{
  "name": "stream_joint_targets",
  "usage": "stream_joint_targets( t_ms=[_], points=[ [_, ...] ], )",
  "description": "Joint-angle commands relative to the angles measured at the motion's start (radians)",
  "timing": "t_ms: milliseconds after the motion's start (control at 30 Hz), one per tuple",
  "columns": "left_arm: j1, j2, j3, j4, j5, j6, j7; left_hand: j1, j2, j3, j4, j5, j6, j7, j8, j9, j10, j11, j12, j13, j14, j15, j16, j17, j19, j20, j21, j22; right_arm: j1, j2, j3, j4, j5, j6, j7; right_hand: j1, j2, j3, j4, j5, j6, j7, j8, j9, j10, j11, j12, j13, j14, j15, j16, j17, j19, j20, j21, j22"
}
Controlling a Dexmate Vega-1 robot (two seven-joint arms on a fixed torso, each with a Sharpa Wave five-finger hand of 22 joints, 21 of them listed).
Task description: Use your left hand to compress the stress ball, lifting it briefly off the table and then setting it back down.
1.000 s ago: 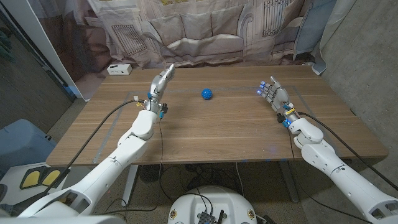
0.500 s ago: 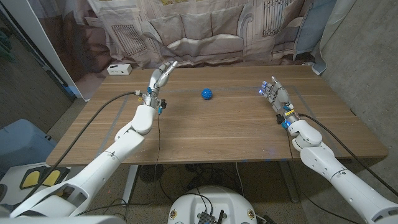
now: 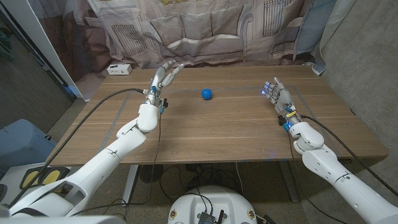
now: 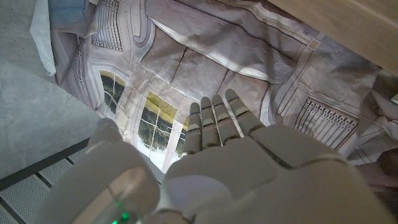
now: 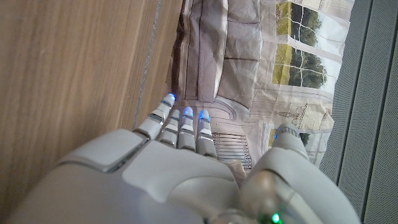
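Observation:
A small blue spiky stress ball (image 3: 207, 94) lies on the wooden table (image 3: 217, 130) at the far middle. My left hand (image 3: 163, 76) is raised above the table to the left of the ball, a good gap away, fingers spread and empty. The left wrist view shows its palm side with straight fingers (image 4: 214, 121) pointing at the printed curtain. My right hand (image 3: 275, 94) stands at the right side of the table, fingers extended with blue lit tips, holding nothing. The right wrist view shows this hand (image 5: 168, 168) beside the wood surface.
A small white box (image 3: 119, 69) sits at the table's far left corner. A curtain printed with a sofa (image 3: 193, 31) hangs right behind the far edge. A black cable (image 3: 106, 115) trails along my left arm over the left part of the table.
My left hand has risen and moved farther from me, and its fingers have stayed about as open. The ball and my right hand have stayed where they were.

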Motion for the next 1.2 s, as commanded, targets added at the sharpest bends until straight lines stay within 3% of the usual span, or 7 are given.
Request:
stream_joint_targets(
  t_ms=[33, 367, 400, 1200],
  points=[
    [0.004, 0.017, 0.021, -0.04, 0.071, 0.068, 0.048, 0.011, 0.002, 0.002, -0.005, 0.002, 0.008, -0.004, 0.002, 0.004, 0.005, 0.0, -0.002, 0.002, 0.011, -0.003, -0.007, 0.004, 0.008, 0.0, -0.002, 0.003, -0.032, -0.012, 0.011, -0.035, -0.003, -0.006, -0.022, 0.011, 0.001, 0.001, -0.002, 0.002, 0.003, 0.005, -0.002, 0.005, 0.009, 0.001, 0.001, 0.001, 0.006, 0.003, -0.004, 0.003, 0.01, 0.002, 0.001, 0.001],
    [-0.023, 0.023, 0.04, -0.038, 0.067, 0.109, 0.011, 0.024, 0.005, 0.007, -0.012, 0.001, 0.008, -0.007, -0.001, 0.004, 0.007, -0.002, -0.004, 0.002, 0.013, -0.005, -0.01, 0.003, 0.01, 0.003, -0.007, 0.003, -0.051, -0.012, 0.017, -0.045, 0.004, -0.013, -0.035, 0.011, 0.001, 0.001, -0.002, 0.002, 0.003, 0.005, -0.003, 0.005, 0.01, 0.002, 0.0, 0.001, 0.007, 0.004, -0.005, 0.003, 0.01, 0.004, 0.001, 0.001],
    [-0.024, 0.023, 0.042, -0.043, 0.07, 0.119, 0.011, 0.029, 0.005, 0.01, -0.015, 0.001, 0.007, -0.009, -0.002, 0.004, 0.006, -0.013, -0.006, 0.002, 0.013, -0.005, -0.012, 0.003, 0.008, 0.004, -0.01, 0.003, -0.052, -0.01, 0.018, -0.045, 0.009, -0.012, -0.032, 0.011, 0.001, 0.001, -0.002, 0.001, 0.004, 0.004, -0.002, 0.005, 0.01, 0.002, 0.0, 0.001, 0.007, 0.004, -0.005, 0.003, 0.01, 0.004, 0.001, 0.001],
    [-0.097, 0.036, 0.095, -0.073, 0.118, 0.238, -0.054, 0.073, 0.008, 0.026, -0.041, -0.001, 0.006, -0.014, -0.008, 0.005, 0.005, -0.006, -0.015, 0.003, 0.006, -0.003, -0.023, 0.003, -0.005, 0.004, -0.033, 0.003, -0.071, -0.004, 0.031, -0.05, 0.019, 0.002, -0.036, 0.01, 0.003, -0.001, -0.002, 0.001, 0.012, 0.004, -0.001, 0.005, 0.018, -0.003, 0.0, 0.002, 0.014, -0.004, -0.005, 0.004, 0.017, -0.004, 0.001, 0.001]
  ],
)
